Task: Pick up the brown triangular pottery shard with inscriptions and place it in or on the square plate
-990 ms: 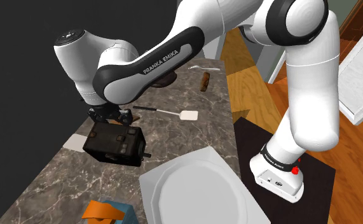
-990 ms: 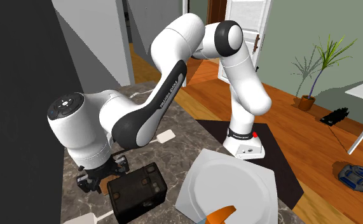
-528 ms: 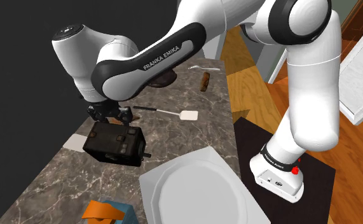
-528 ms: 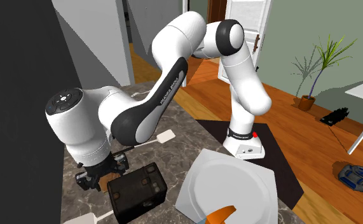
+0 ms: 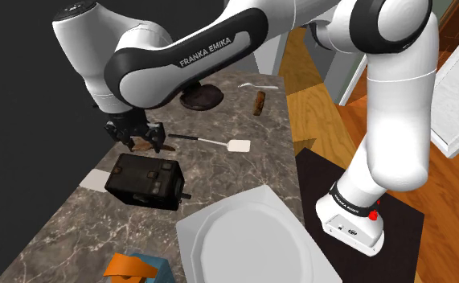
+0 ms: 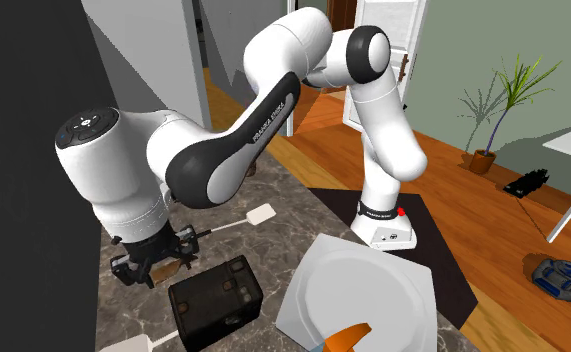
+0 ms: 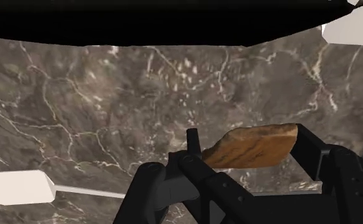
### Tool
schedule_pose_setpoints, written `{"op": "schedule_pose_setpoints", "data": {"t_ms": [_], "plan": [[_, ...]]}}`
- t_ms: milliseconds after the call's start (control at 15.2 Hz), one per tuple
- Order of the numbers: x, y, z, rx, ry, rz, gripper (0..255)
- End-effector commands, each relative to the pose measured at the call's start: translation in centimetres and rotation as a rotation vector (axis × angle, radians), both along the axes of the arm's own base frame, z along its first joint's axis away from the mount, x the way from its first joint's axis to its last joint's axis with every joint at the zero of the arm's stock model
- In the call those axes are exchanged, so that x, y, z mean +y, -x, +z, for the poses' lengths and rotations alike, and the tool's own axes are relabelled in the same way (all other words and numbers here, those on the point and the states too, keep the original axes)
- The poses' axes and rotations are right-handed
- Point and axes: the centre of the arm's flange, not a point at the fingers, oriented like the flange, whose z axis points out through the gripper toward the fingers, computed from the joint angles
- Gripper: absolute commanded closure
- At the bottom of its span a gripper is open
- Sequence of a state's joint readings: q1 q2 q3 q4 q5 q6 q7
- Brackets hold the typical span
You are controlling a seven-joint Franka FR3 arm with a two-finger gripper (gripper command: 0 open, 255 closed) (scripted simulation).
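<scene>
Shoulder cam: high, off to the stand's side, looking down along the marble counter. Second exterior: nearer, faces the stand across that counter. Both share the black box and square plate. Wrist cam: close over the counter, white spatula nearby.

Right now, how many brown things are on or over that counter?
3. A shard clasped in the gripper; a dark round lump farther along the counter; a short stick to the lump's right in the shoulder view. The arm may hide more.
</scene>
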State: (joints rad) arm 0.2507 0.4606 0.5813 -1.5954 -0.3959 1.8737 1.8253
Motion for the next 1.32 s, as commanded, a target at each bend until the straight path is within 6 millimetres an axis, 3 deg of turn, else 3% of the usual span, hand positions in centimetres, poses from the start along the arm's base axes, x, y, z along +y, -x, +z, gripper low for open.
{"op": "schedule_pose_setpoints", "data": {"t_ms": [0, 462, 1254], "plan": [[0.0, -0.1, 1.0, 0.000, 0.000, 0.000, 255], [0.0, -0.1, 4.7, 0.000, 0.000, 0.000, 255], [0.4, 15.7, 5.1, 0.000, 0.000, 0.000, 255]]}}
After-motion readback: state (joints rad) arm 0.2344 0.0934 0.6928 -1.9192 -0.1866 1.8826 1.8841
